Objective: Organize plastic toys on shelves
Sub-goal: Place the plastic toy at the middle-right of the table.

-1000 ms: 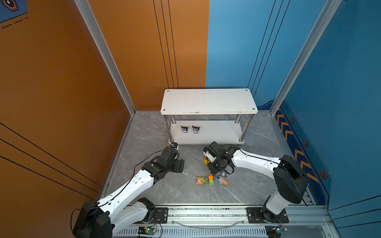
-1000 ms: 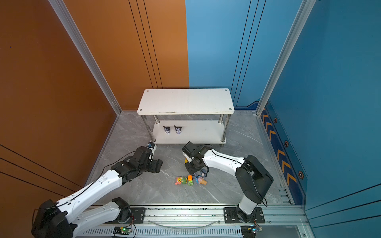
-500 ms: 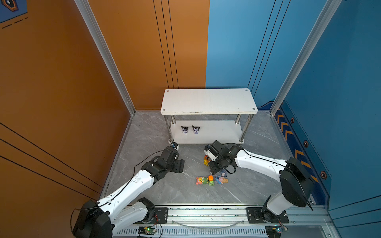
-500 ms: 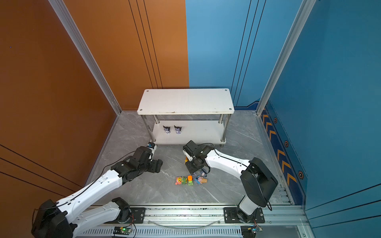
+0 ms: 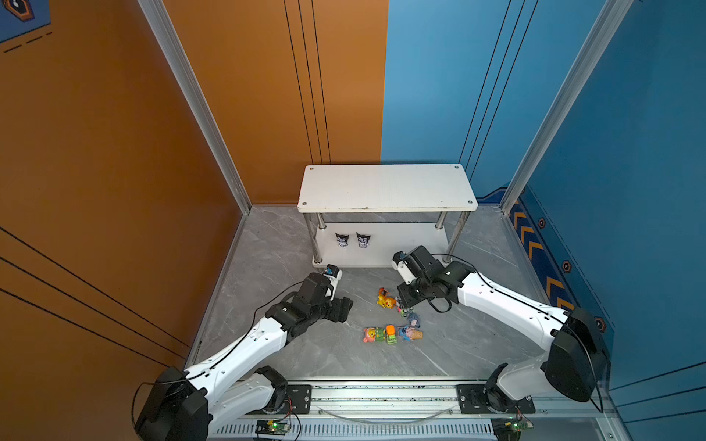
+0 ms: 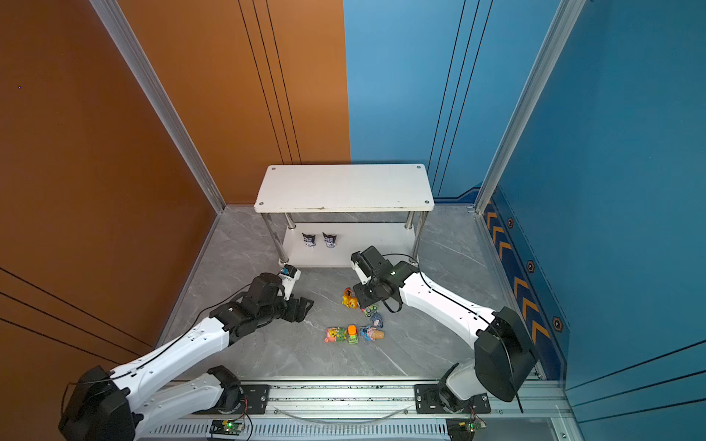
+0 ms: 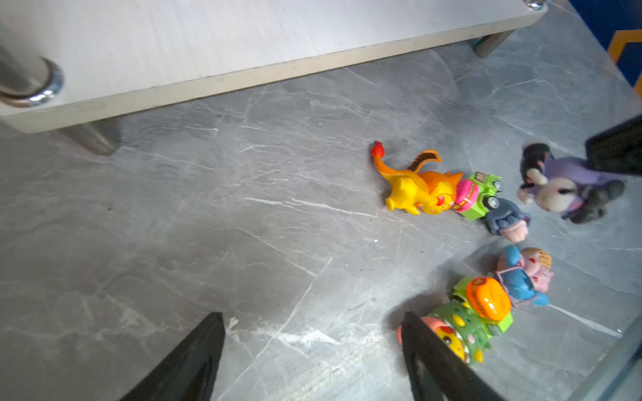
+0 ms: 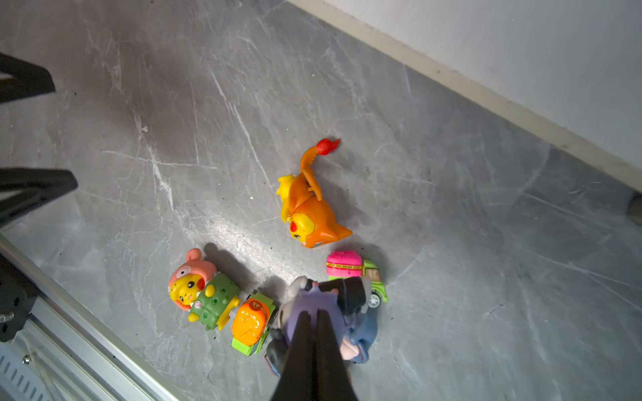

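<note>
Right pincer [image 8: 314,317]: closed from above on the purple body of a black-purple horned figurine [image 8: 307,300]. The toy is clear of the table [image 5: 267,263].
Toy against pincer: clamped between the fingers and leaning out to one side of them, not centred.
Close neighbours: the pink-topped green car [image 8: 354,272] and the grey donkey [image 8: 364,333] lie just beside or partly under the held toy. The orange-topped green car [image 8: 250,323] is just beside it.
Step in hand: probably lifting this figurine out of the cluster to carry it to the shelves [image 5: 386,187].
Doing it well: rise straight up before moving sideways, so the toy's feet do not drag the car or the donkey. Keep the squeeze steady, since the glossy plastic could slip. Come in low under the top board.
Likely target: the lower board [image 5: 401,244], next to the two matching figurines [image 5: 342,240] standing there.
Orange dragon [image 8: 309,211]: on its side near the cluster, apart from the pincer.
Left pincer [image 7: 312,347]: open and empty, low over the table, one finger just beside the pink-yellow figurine [image 8: 189,277].
</note>
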`<state>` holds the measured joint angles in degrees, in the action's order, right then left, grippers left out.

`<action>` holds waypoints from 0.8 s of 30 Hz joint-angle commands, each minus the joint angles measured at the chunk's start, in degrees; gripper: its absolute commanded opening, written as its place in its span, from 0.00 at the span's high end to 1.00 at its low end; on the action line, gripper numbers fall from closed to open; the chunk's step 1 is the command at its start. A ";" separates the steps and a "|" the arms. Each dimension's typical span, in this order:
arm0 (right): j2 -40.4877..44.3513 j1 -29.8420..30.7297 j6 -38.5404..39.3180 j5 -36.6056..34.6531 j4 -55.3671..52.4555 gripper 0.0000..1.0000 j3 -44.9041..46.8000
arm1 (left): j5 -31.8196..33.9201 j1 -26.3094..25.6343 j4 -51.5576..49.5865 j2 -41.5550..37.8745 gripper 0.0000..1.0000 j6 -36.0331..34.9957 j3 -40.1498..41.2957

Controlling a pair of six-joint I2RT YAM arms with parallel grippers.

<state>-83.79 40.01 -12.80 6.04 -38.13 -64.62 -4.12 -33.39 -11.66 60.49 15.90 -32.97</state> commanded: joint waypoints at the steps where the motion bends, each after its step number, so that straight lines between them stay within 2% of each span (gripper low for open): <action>1: -0.23 -3.81 2.06 -1.23 -1.25 1.00 -4.17 | -4.00 -0.23 4.89 2.03 0.19 -0.78 0.01; 7: -4.19 -8.39 0.61 -1.40 5.46 1.00 -6.52 | -4.03 -0.63 3.89 2.64 0.20 -1.22 -1.36; 13: -6.51 -8.90 -0.20 -0.86 7.20 1.00 -7.97 | -5.13 -0.93 5.43 2.69 0.20 -1.49 -1.20; 18: -2.30 -8.46 -0.20 -2.82 5.06 1.00 -2.99 | -5.33 -1.09 5.21 3.38 0.21 -2.09 -1.83; 24: 5.28 -9.69 0.28 -10.07 -4.16 1.00 4.46 | -5.45 -1.24 4.54 4.52 0.21 -2.97 -2.89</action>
<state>-82.28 31.09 -12.03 1.41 -35.33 -63.22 -8.25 -34.20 -6.94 64.38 14.37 -34.24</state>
